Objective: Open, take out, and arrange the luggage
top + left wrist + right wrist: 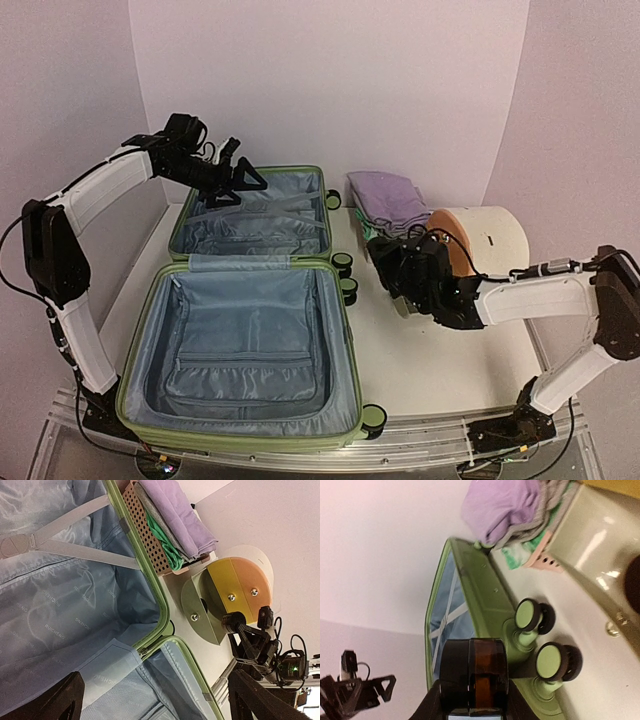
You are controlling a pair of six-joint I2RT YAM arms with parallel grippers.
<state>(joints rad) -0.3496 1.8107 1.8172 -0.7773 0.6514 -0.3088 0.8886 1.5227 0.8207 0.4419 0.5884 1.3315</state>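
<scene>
The luggage (240, 330) lies opened flat along the left edge of the table, one half at the near-left corner and the other hinged out behind it. Both grey-blue linings look bare to me, so I judge I'm on arranging.

Just right of the suitcase wheels (527, 615), my right gripper (400, 270) has its jaws partly closed around a dark brown cylinder (475, 665). To place it well, I'd lower it upright onto bare tabletop, apart from the wheels and the cream drum (490, 235) just behind, and open only once it rests.

Toward the far-right corner sit folded clothes (390, 200). Over the far half, my left gripper (232, 178) hangs spread wide, holding nothing. I'd keep it high, off the crossed straps (65, 537).

Both wrist views show the cylinder; from above the gripper hides it. Only the left wrist view shows clearly the pink basket (150, 540) under the clothes.
</scene>
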